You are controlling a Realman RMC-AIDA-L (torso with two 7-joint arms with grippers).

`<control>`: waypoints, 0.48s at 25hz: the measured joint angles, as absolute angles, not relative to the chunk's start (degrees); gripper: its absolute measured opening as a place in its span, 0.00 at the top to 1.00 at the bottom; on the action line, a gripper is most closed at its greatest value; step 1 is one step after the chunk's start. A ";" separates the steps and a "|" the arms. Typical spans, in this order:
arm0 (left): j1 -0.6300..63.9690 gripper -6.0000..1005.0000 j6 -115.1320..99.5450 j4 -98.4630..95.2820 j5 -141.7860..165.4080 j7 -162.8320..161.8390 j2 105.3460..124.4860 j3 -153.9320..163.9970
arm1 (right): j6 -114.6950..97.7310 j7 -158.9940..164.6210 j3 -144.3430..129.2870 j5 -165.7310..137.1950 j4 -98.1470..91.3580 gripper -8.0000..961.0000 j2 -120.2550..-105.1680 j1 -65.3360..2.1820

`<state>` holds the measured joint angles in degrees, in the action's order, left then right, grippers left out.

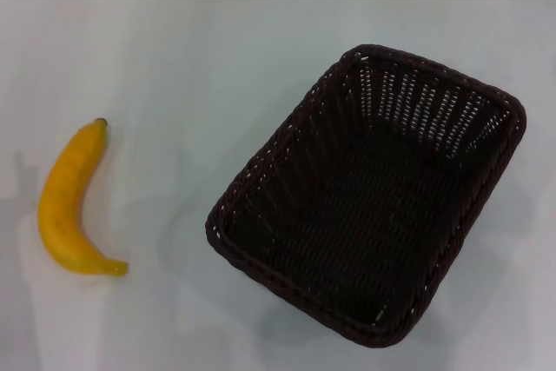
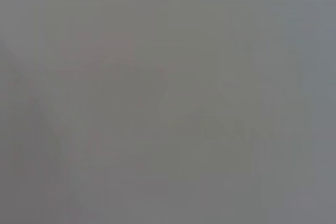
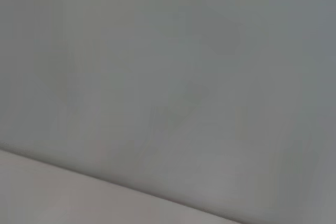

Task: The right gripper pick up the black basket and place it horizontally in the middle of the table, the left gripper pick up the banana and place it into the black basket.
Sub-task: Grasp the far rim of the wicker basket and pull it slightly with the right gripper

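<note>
Nearest the camera sits the black basket [image 1: 369, 193], close to the front edge of the table [image 1: 174, 58], toward the right side. It is big and dark, with woven sides full of little slots and a thick braided rim. It sits crooked: one short end points to the far right corner, and the other points to the front edge. It stands upright with its open top facing up. Only its dark woven floor shows inside.

Well apart from the basket, over by the left edge, lies the banana [image 1: 68, 202]. It is yellow-orange and curved. Its small dark tip points to the far edge. Its other end points to the front edge and bends toward the basket. It lies flat on the white top and touches nothing else.

Neither the left gripper nor the right gripper shows in the head view. Both wrist views show only blurry grey, so I cannot tell if the jaws are spread or pressed together.
</note>
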<state>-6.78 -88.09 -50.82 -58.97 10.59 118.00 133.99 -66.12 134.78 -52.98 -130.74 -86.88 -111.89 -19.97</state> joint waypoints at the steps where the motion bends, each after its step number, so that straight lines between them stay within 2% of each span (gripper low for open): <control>1: -6.80 0.12 -88.08 -50.80 -58.95 10.58 118.00 134.04 | -67.59 133.96 -52.39 -130.49 -86.89 0.31 -112.07 -20.48; 12: -7.15 0.12 -88.06 -50.79 -58.58 10.54 118.06 134.76 | -77.37 127.71 -53.10 -130.95 -83.63 0.31 -112.09 -26.56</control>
<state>-7.15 -88.06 -50.79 -58.58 10.54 118.06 134.76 -77.37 127.71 -53.10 -130.95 -83.63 -112.09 -26.56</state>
